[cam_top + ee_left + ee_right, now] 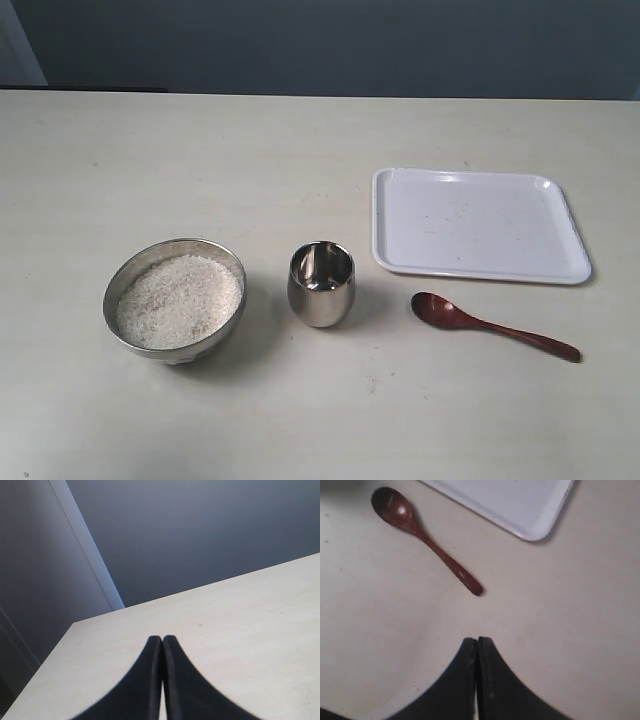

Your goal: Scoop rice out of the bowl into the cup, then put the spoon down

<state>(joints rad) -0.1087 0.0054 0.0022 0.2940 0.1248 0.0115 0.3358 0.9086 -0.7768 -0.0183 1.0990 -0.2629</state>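
The dull steel bowl (214, 338) stands at the left of the table, filled with a pale heap of rice (178, 300). To its right is the shiny steel cup (321, 285), upright and with nothing visible inside. The dark reddish-brown wooden spoon (490, 326) lies flat further right, its oval end toward the cup; it also shows in the right wrist view (425, 537). My right gripper (477, 640) is shut and empty, a short way past the spoon's handle tip. My left gripper (162, 638) is shut and empty over bare table. Neither gripper shows in the exterior view.
A white rectangular tray (478, 224) lies empty behind the spoon; one of its corners appears in the right wrist view (520, 505). The pale table (250, 150) ends at a far edge before a dark wall (330, 45).
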